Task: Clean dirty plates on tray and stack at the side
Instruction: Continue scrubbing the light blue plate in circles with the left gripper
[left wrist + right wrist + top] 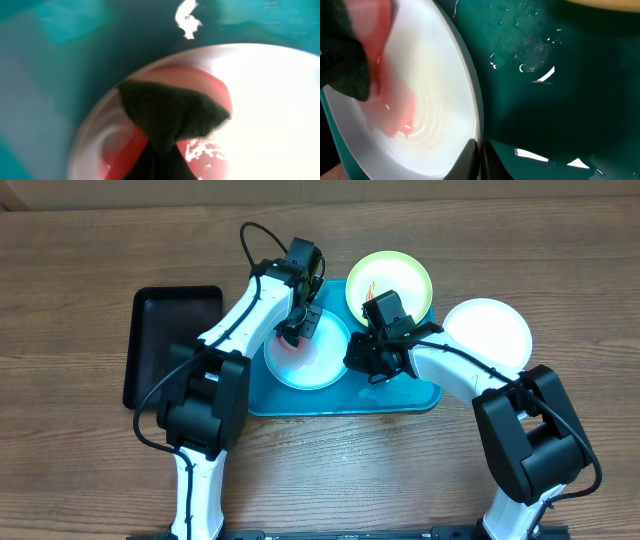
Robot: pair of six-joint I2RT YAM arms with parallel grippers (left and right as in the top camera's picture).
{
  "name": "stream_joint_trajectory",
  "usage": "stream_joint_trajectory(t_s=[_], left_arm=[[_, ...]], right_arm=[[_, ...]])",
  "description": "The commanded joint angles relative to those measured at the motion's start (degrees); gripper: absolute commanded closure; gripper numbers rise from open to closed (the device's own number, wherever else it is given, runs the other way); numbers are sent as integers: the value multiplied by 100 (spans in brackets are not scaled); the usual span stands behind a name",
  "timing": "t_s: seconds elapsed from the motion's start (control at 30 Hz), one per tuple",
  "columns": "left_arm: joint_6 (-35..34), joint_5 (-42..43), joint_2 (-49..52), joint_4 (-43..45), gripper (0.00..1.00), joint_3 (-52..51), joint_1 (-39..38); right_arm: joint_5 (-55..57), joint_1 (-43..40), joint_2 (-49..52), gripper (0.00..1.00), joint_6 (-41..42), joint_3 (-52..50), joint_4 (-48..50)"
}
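Your right gripper (478, 158) pinches the rim of the white plate (320, 366) on the turquoise tray (405, 396) to steady it, while your left gripper (298, 330), apparently clenched on a dark scrub pad (172, 112), presses it into the red sauce (212, 92).

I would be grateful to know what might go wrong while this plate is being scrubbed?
The right gripper pinches only the rim of the white plate; scrubbing pressure from the dark pad in the left gripper could pull it free. The tray looks wet, so the plate may slide.
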Motion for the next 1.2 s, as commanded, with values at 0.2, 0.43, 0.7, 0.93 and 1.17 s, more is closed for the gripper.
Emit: stream_joint_trajectory(t_s=[0.2,0.43,0.7,0.93,1.17], left_arm=[[444,2461,-20,-341,96,50,-42],[44,1294,-20,-122,96,50,-35],[-1504,-1502,-20,-433,96,52,-37],[-1484,-1650,-20,-1226,96,52,-42],[-1250,-1019,-20,-2055,96,52,-42]], right_arm=[[50,22,136,96,-79,-24,-28],[50,22,136,96,-79,-24,-28],[52,22,136,96,-79,-24,-28],[52,22,136,96,-79,-24,-24],[52,22,136,96,-79,-24,-13]])
